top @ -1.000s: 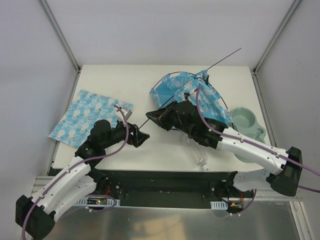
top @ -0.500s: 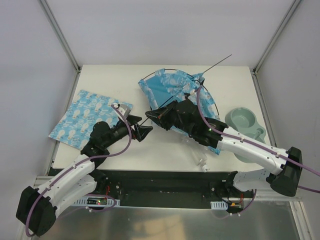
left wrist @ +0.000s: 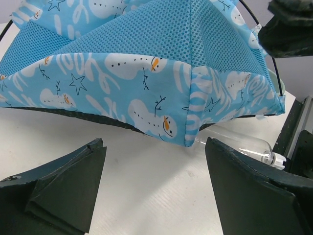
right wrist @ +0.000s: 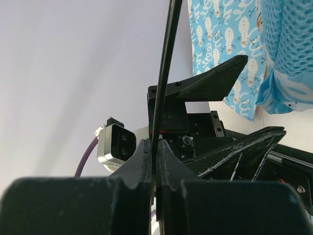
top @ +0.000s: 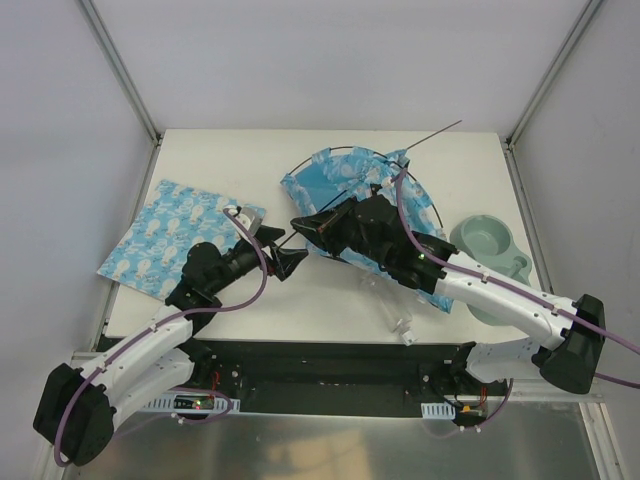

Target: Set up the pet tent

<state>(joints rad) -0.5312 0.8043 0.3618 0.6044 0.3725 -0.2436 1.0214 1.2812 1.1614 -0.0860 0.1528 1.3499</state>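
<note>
The pet tent [top: 345, 175] is a slack blue snowman-print shell, raised off the white table at the back centre. Its near corner [left wrist: 187, 133] hangs just beyond my left gripper [left wrist: 154, 147], which is open with only bare table between the fingers. My right gripper [top: 303, 226] is shut on a thin black pole [top: 430, 138]. That pole runs up through the fabric and sticks out past the tent's far side. In the right wrist view the pole [right wrist: 165, 68] is pinched between the jaws of my right gripper [right wrist: 155, 147], and the left gripper's fingers [right wrist: 210, 81] stand close ahead.
A flat printed mat [top: 175, 238] lies at the left. A green double bowl [top: 490, 248] sits at the right edge. A clear plastic bottle [top: 398, 312] lies near the front, under the right arm, and shows behind the tent corner as the bottle [left wrist: 244, 146].
The tent and its pole have swung left and the pole's far tip has dropped. My left gripper has moved up toward the tent's near corner and its jaws have spread slightly.
</note>
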